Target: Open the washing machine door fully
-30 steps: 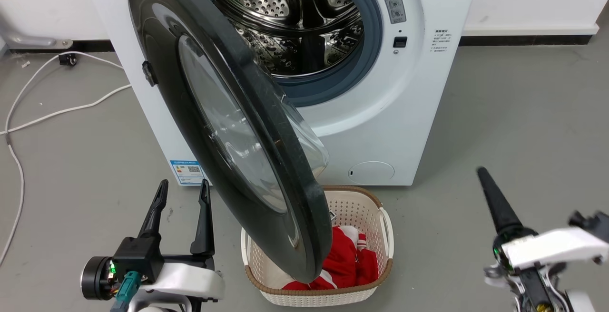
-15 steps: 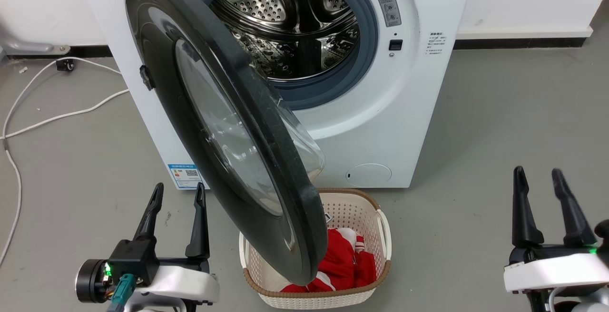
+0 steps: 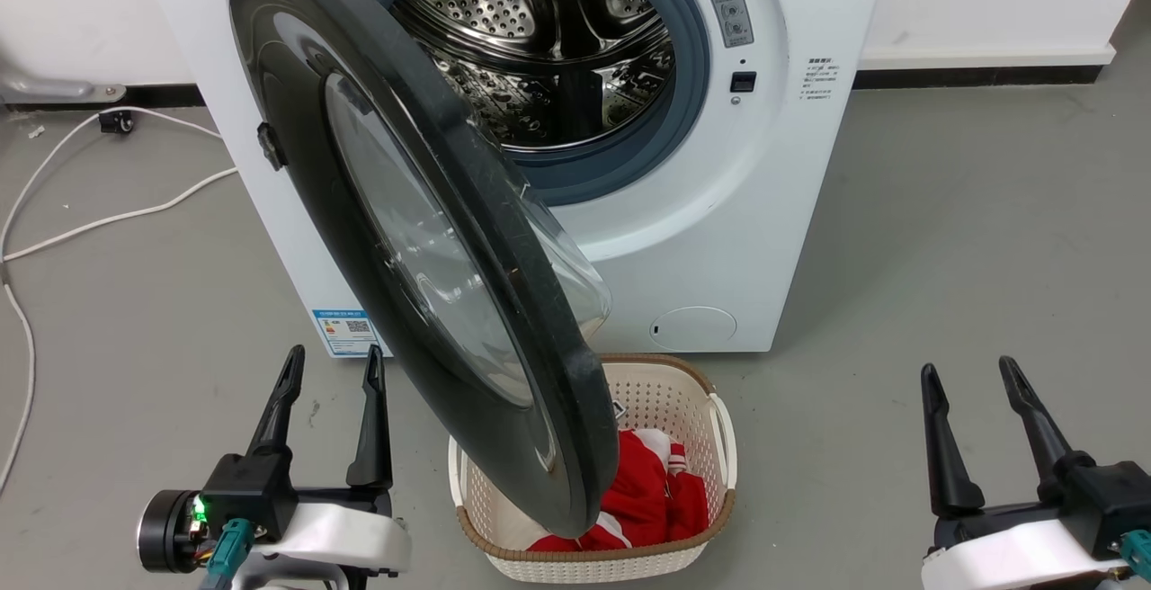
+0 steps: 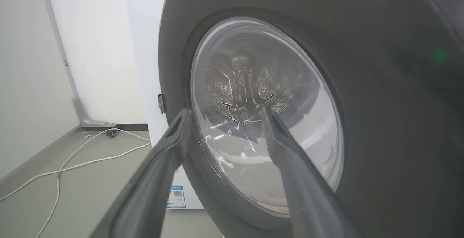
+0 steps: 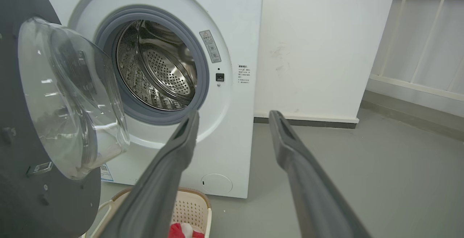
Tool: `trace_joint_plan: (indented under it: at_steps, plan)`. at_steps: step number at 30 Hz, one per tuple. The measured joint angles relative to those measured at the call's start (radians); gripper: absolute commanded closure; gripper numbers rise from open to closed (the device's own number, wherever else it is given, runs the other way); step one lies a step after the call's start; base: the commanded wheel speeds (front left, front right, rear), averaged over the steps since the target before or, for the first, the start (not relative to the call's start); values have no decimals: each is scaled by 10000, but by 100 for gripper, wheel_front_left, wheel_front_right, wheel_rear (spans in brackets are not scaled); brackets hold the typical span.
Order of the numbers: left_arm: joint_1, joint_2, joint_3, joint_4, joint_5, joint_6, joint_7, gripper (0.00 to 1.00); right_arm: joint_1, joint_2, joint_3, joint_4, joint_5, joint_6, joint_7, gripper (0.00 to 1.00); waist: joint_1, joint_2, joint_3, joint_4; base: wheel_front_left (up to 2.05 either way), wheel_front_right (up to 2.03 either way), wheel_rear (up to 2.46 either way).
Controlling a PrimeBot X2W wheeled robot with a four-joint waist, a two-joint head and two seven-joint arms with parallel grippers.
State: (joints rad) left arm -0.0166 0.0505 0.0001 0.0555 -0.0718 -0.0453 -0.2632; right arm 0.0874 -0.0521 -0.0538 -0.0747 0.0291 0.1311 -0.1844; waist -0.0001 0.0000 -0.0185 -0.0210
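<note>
The washing machine door (image 3: 405, 212), round and glossy black with a bulging clear glass window, stands swung out from the white machine (image 3: 737, 212), hinged on the left, its free edge hanging over a basket. The steel drum (image 3: 539, 41) lies exposed. In the left wrist view the door (image 4: 380, 103) looms close ahead, outer face toward me. From the right wrist, its inner glass bowl (image 5: 69, 96) shows at the left. My left gripper (image 3: 331, 365) (image 4: 224, 113) is open at the lower left, just left of the door, holding nothing. My right gripper (image 3: 967, 370) (image 5: 233, 114) is open at the lower right, well apart from the door.
A cream basket (image 3: 710, 446) with red clothing (image 3: 661, 496) sits on the floor under the door's lower edge. White cables (image 3: 117, 212) run over the grey floor at the left. Bare grey floor (image 3: 971, 230) stretches right of the machine.
My right arm has swung from a sideways pose into an upright one at the lower right, both fingers now showing apart. The camera has shifted slightly. The door and left gripper have kept their places.
</note>
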Motion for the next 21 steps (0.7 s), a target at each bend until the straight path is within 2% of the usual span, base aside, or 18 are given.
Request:
trace_joint_plan:
  at_steps: [14, 15, 16, 17, 21]
  plan:
    - [0, 0, -44, -2, -8, 6, 0, 0, -76, 2, 38, 497, 412, 0, -130, 0, 1, 0, -8, -44, 0, 0, 0]
    - [0, 0, -46, -13, -17, 15, 0, 21, -78, 2, 36, 512, 410, 0, -130, 0, 1, 0, -3, -46, 0, 0, 0]
    - [0, 0, -40, -19, -19, 15, 0, 75, -78, 2, 38, 523, 410, 0, -130, 0, 1, 0, 3, -49, 0, 0, 0]
    - [0, 0, -48, -17, -21, 15, 0, 100, -80, 2, 35, 535, 410, 0, -132, 0, 1, 0, 9, -50, 0, 0, 0]
    - [0, 0, -52, -67, -31, 0, 2, 100, -163, 2, 13, 579, 410, 0, -136, 0, 1, 0, 22, -59, 0, 0, 0]
